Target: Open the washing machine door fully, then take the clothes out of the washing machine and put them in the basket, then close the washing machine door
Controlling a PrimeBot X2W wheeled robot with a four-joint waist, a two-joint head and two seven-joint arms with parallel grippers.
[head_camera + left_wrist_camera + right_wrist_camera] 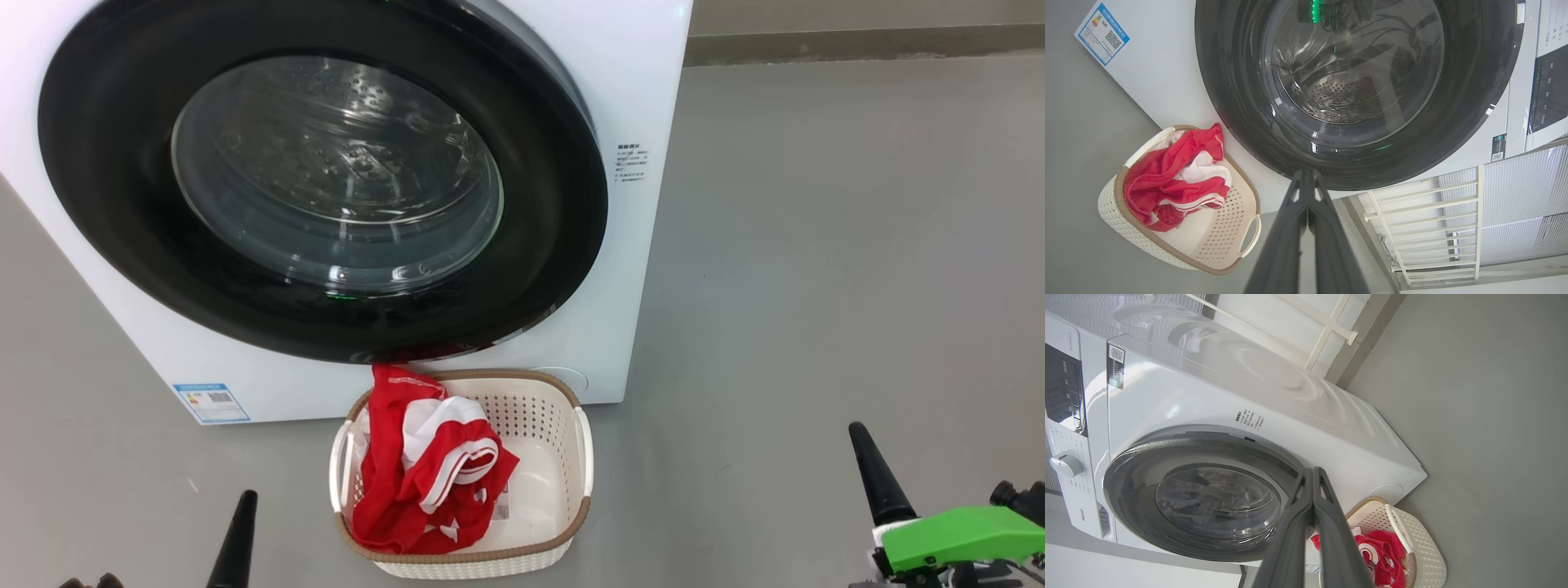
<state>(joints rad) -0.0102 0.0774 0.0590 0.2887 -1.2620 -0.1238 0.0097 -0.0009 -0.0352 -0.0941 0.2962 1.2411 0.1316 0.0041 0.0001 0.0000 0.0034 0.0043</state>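
Observation:
The washing machine (641, 90) stands white in front of me, and the washing machine door (106, 188) lies flat against its front, the steel drum showing through the glass. The basket (584, 457) sits on the floor just below the door, with the red and white clothes (416, 482) heaped in its left half. My left gripper (238, 539) hangs shut at the lower left and holds nothing. My right gripper (878, 474) is shut at the lower right, well clear of the basket. In the wrist views, each pair of fingers, left (1306, 175) and right (1312, 473), is pressed together and pointing at the door.
Grey floor (816, 286) spreads to the right of the machine up to a wall skirting (857, 41). A blue label (211, 402) marks the machine's lower left front. A white railing (1433, 212) stands beside the machine, and a control panel (1065, 396) sits above the door.

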